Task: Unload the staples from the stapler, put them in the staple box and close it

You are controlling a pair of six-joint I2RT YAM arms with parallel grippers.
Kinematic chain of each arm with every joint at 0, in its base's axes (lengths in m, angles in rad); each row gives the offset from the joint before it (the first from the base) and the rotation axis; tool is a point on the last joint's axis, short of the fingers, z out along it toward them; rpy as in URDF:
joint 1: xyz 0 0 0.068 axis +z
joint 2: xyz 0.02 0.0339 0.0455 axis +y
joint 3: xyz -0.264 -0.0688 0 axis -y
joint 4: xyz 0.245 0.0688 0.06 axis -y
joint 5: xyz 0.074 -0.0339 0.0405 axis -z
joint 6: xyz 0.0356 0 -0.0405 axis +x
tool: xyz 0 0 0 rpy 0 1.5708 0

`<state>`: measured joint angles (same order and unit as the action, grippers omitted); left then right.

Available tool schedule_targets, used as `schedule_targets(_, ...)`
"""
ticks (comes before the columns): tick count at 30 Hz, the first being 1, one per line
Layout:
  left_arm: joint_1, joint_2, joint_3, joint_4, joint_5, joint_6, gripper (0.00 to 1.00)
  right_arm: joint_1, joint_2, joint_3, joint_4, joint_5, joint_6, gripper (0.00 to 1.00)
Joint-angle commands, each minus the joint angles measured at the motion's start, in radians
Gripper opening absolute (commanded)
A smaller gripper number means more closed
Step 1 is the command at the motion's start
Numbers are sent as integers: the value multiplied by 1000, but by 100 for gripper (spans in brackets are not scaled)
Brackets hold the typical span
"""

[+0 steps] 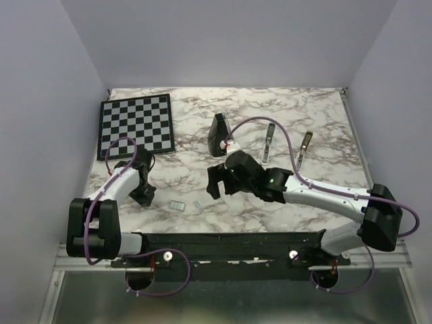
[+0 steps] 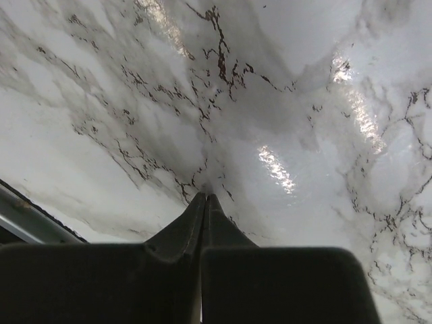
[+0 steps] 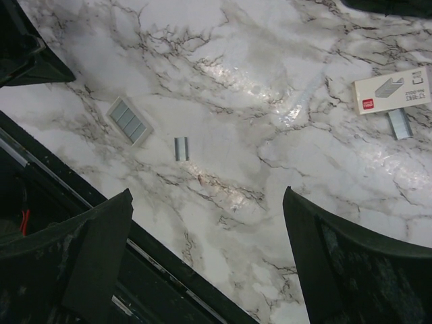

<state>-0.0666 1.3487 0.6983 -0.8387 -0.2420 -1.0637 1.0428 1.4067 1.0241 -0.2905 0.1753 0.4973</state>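
The stapler (image 1: pixel 268 143) is a slim blue-grey bar lying on the marble table at centre back, away from both grippers. A flat ridged block of staples (image 1: pixel 177 205) lies near the front edge, with a small loose strip (image 1: pixel 196 202) beside it. Both show in the right wrist view, the block (image 3: pixel 129 120) and the strip (image 3: pixel 181 148). My right gripper (image 1: pixel 213 182) is open and empty above the table just right of them, and it also shows in its own wrist view (image 3: pixel 209 223). My left gripper (image 1: pixel 145 196) is shut on nothing, tips (image 2: pixel 206 197) at the table, left of the staples.
A black wedge (image 1: pixel 218 135) stands at centre back with a white staple box (image 3: pixel 393 91) and another staple strip (image 3: pixel 399 125) by it. A brownish bar (image 1: pixel 305 147) lies right of the stapler. A checkerboard (image 1: pixel 135 125) lies at back left. The black front rail (image 3: pixel 169 270) is close.
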Motion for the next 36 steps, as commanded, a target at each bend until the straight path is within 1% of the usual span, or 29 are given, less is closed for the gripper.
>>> schedule_targets(1,5,-48,-14,-11,40,-33,3,42,37,42,-26,30,6,100)
schedule_targets(3,5,-39,-16,-7,40,-38,0,48,40,39,-24,59,23,100)
schedule_targets(9,5,79,10,0,70,-21,0,54,93,57,-38,121,58,100)
schedule_targets(12,5,110,9,16,90,-15,0,74,153,88,-38,110,66,100)
schedule_targets(14,5,127,10,27,110,-5,0,92,207,120,-16,67,57,100)
schedule_targets(17,5,130,10,30,130,5,0,118,253,155,-6,61,58,99)
schedule_targets(20,5,119,-8,38,168,4,0,134,297,172,31,55,55,96)
schedule_targets(23,5,98,-17,35,204,5,0,143,345,194,39,39,55,88)
schedule_targets(24,5,89,-19,35,214,5,0,146,353,195,40,41,55,81)
schedule_targets(26,5,63,-29,38,234,1,0,151,373,199,48,43,58,73)
schedule_targets(27,5,53,-34,39,254,-2,0,151,377,197,51,44,57,66)
schedule_targets(30,4,21,-48,44,276,-4,0,152,397,188,66,55,61,60)
schedule_targets(36,-5,-13,-80,61,322,-7,0,154,443,191,80,58,64,55)
